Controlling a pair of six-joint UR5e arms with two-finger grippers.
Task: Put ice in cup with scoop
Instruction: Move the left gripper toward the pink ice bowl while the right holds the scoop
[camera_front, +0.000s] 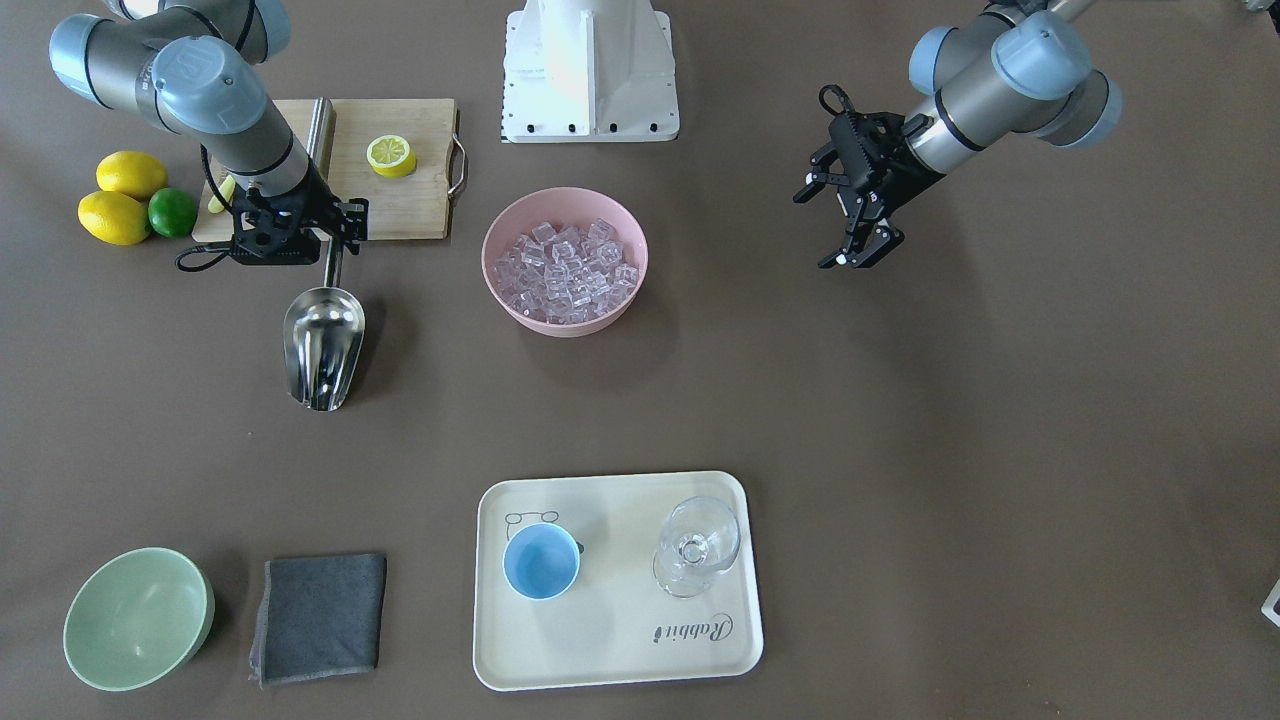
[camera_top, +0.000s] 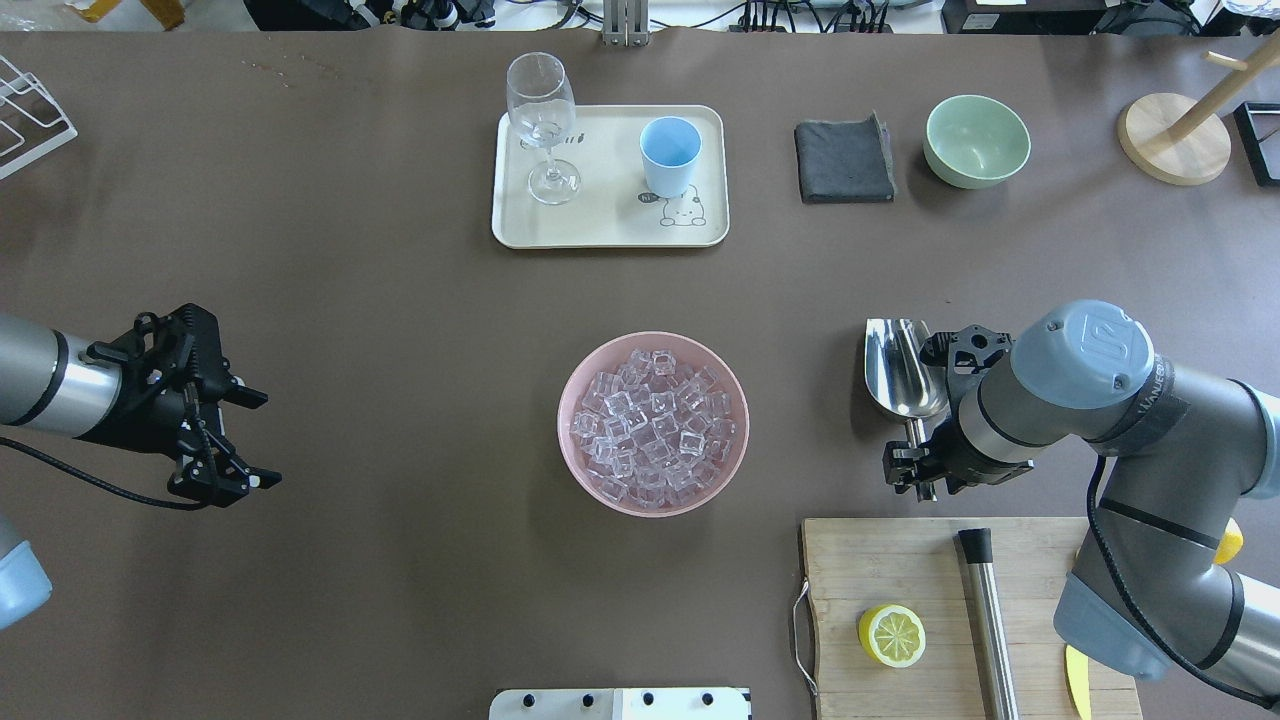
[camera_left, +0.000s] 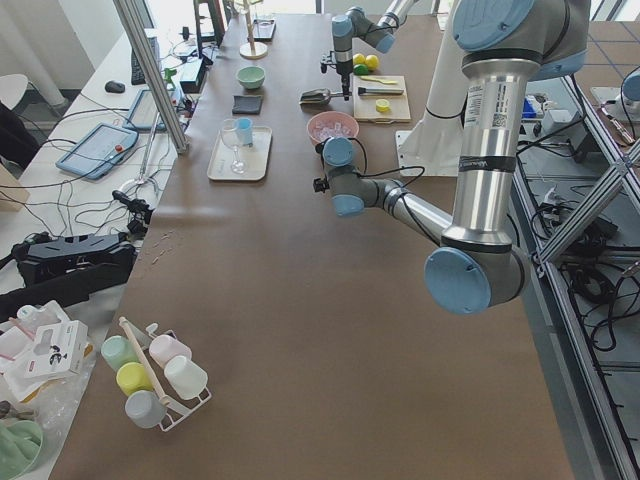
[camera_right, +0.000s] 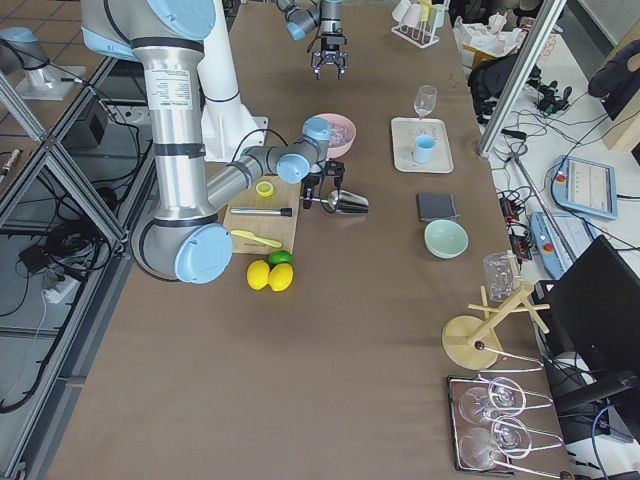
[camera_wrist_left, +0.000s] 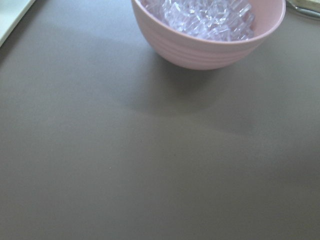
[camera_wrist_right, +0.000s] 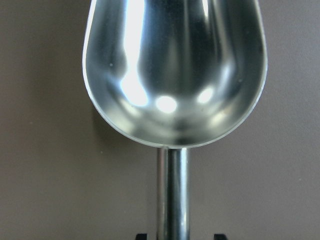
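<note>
Left gripper (camera_top: 258, 440): we are seeing it hanging over bare table (camera_front: 900, 450), well away from the bowl, with its fingers spread wide and nothing between them.
Right gripper (camera_top: 913, 475): it is pointing down over the scoop's handle, one finger on each side. In the wrist view a strip of table is showing between each black tip and the handle, so we are reading the fingers as apart, not clamped.
Scoop (camera_front: 322, 340): it is sitting just beyond the board's far edge, trough up and empty, with its mouth pointing away from the robot.
Ice (camera_front: 565, 270): all of it is lying heaped in the pink bowl (camera_front: 570, 325) at the table's middle, between the two arms.
Cup (camera_front: 541, 561): it is standing upright on the cream tray (camera_front: 620, 640) at the far side, and we are seeing its blue inside and outer wall.
Glass (camera_front: 695, 545): it is standing on the same tray, apart from the cup.
Cloth (camera_front: 318, 618) and green bowl (camera_front: 135, 620): they are lying beside the tray, on the robot's right.
Board (camera_front: 410, 205): it is carrying a half lemon (camera_front: 391, 156) and a steel cylinder (camera_top: 985, 620).
</note>
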